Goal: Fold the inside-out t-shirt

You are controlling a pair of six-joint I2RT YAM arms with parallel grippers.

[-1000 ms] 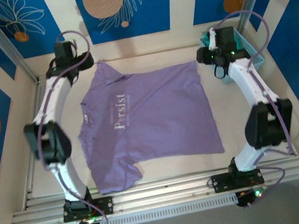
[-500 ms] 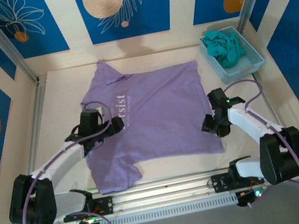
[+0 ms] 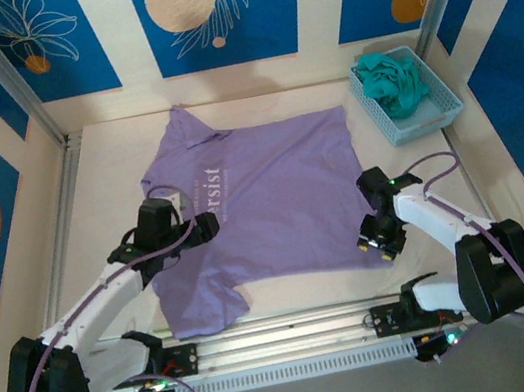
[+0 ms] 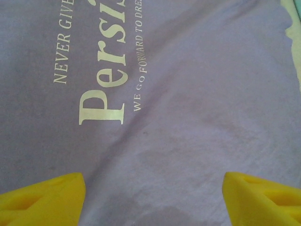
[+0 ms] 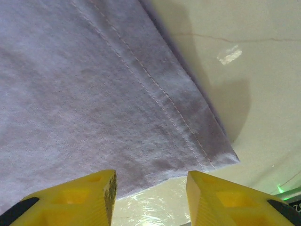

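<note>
The inside-out t-shirt (image 3: 284, 202) lies spread flat on the table, lavender, with its collar to the left and its hem to the right. White print reading "Persist" (image 4: 106, 89) faces up. My left gripper (image 3: 211, 226) hovers over the chest beside the print. Its yellow fingers (image 4: 42, 200) stand wide apart, so the left gripper (image 4: 153, 197) is open above smooth fabric. My right gripper (image 3: 375, 248) sits at the shirt's near right hem corner (image 5: 221, 157). The right gripper (image 5: 150, 197) is open, its jaws either side of the shirt's near edge with nothing pinched.
A light blue basket (image 3: 449, 104) holding a teal garment (image 3: 394, 81) stands at the back right. An aluminium rail (image 3: 286, 334) runs along the near edge. A strip of bare tabletop (image 3: 309, 287) lies between the shirt and the rail.
Both arms swung from the back of the table down toward the near side. The left gripper now hangs over the chest, and the right has dropped to the near hem corner.
</note>
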